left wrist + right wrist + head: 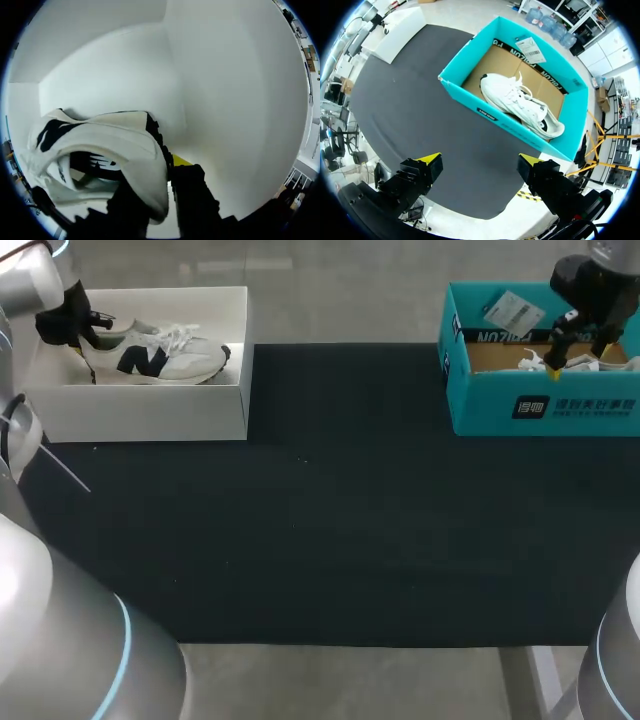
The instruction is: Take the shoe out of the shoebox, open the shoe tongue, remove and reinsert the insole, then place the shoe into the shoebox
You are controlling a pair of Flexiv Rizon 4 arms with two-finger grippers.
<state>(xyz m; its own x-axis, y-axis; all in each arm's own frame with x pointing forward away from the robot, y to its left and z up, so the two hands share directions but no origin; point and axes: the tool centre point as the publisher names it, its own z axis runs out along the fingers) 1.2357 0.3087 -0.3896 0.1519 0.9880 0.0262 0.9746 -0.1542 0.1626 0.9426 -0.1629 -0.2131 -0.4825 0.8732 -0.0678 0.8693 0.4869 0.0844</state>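
The left gripper (pixel 80 335) is closed on the heel of the white sneaker with black side markings (pixel 155 358), with the heel wall clamped between its 2 fingers; the sneaker lies on its sole inside the open white cardboard box (pixel 140 410) at the far left of the black table mat (pixel 320 520). The right gripper (pixel 480 160) is spread wide and holds nothing. It hangs above the open teal cardboard shoebox (pixel 470 102), where 1 all-white lace-up sneaker (pixel 520 102) lies ahead of its fingers, well apart from them.
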